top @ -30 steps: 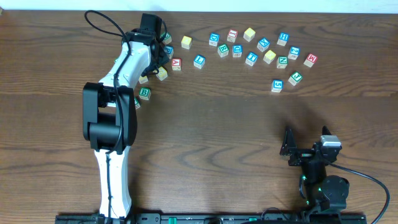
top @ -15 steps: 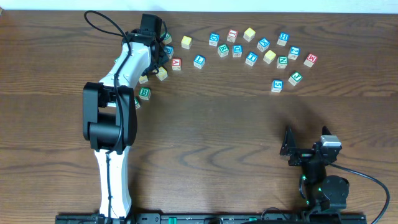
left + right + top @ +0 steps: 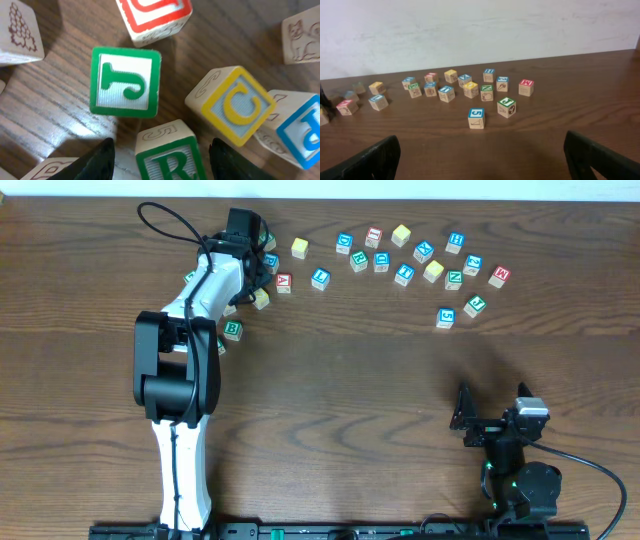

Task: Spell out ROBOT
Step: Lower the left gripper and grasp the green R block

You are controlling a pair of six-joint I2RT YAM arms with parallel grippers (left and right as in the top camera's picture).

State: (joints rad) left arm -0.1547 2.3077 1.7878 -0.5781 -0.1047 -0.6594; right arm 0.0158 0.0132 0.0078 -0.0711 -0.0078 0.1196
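Currently: left end effector [image 3: 164,149] half-open astride the R block [image 3: 170,156], not gripping. Risk: closing could nudge the yellow C block [image 3: 232,105] just beside, twisting R. Right end effector [image 3: 482,160] gapes wide.

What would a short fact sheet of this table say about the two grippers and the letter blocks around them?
Surface: wooden table
Left gripper: open, fingers either side of the green R block, not visibly touching it
Beside the R: green J block, yellow C block
Green B block: apart from the cluster, next to the left arm
Right gripper: open, holding nothing, well away from every block
Other alphabet blocks: scattered along the table's far side
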